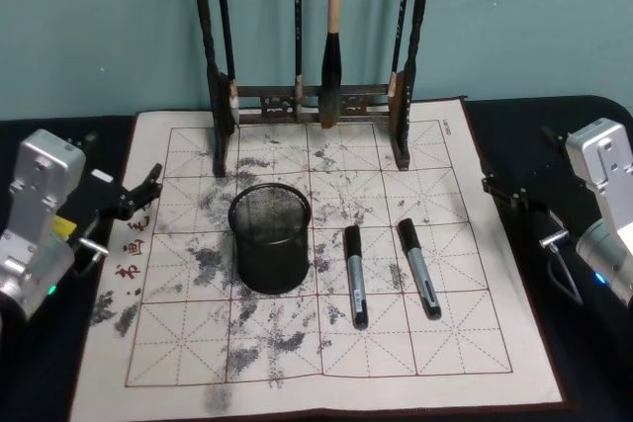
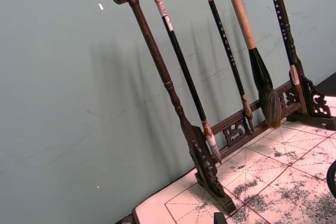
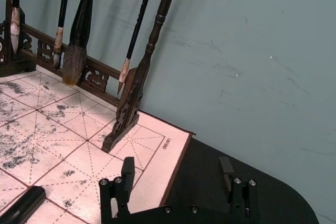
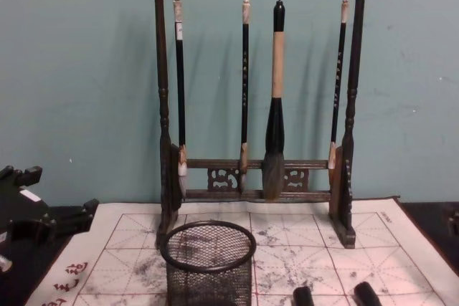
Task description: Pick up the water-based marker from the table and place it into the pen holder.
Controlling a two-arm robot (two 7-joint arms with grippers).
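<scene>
- Markers: two alike, black with grey barrels, lie on the ink-stained grid mat (image 1: 465,343), just right of the pen holder (image 1: 270,236). The left marker (image 1: 355,276) and the right marker (image 1: 418,267) lie near each other without touching, both running near to far. Neither is being held.
- Pen holder: the round black wire-mesh cup stands upright near the middle of the mat, apart from both markers. Nothing can be seen inside it.
- Left gripper (image 1: 153,185): it sits at the mat's left edge, to the left of the pen holder, with its fingers spread and nothing between them.
- Right gripper (image 3: 177,167): it sits over the black table (image 1: 584,363) beside the mat's right edge, to the right of the markers. Its fingers are wide apart and hold nothing.
- Brush rack (image 4: 258,177): the dark wooden rack with carved ends stands at the far edge of the mat, behind the pen holder. Four calligraphy brushes (image 4: 245,84) hang from its top bar, and the third from the left is much the thickest.
</scene>
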